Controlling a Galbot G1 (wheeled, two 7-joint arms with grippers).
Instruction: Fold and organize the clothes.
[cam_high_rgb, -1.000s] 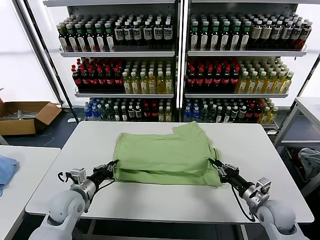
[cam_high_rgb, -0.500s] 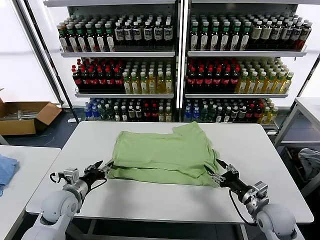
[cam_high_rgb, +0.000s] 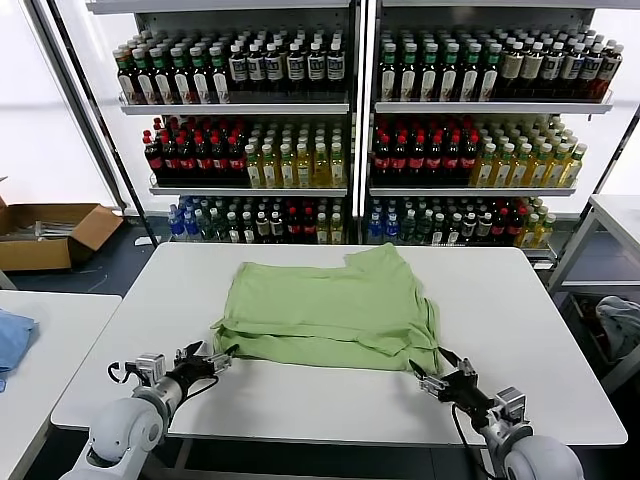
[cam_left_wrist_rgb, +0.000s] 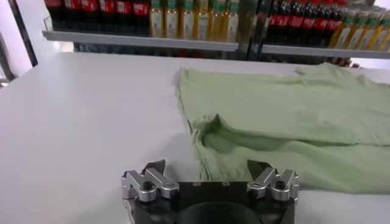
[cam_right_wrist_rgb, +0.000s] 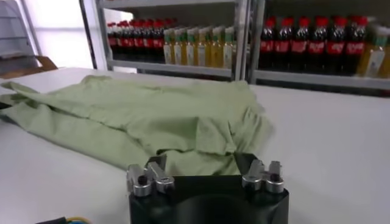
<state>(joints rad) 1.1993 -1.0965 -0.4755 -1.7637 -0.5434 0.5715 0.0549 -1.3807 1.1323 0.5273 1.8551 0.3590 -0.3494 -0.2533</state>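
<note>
The clothes, a light green shirt (cam_high_rgb: 330, 312), lie folded in flat layers on the middle of the white table (cam_high_rgb: 500, 300). My left gripper (cam_high_rgb: 217, 358) is open just off the shirt's near left corner and holds nothing. In the left wrist view the gripper (cam_left_wrist_rgb: 207, 169) has its fingers spread, with the shirt's rumpled edge (cam_left_wrist_rgb: 210, 131) a little ahead of them. My right gripper (cam_high_rgb: 430, 379) is open just off the near right corner. The right wrist view shows the gripper (cam_right_wrist_rgb: 201, 163) empty, with the shirt (cam_right_wrist_rgb: 152, 119) beyond the fingertips.
Shelves of bottles (cam_high_rgb: 350, 130) stand behind the table. A second table on the left carries a blue cloth (cam_high_rgb: 10, 340), and a cardboard box (cam_high_rgb: 50, 232) sits on the floor behind it. A grey-blue bundle (cam_high_rgb: 620, 322) lies at the far right.
Both grippers have opened, let go of the shirt's near edge and drawn back toward the table's front edge. The released edge is still rumpled.
</note>
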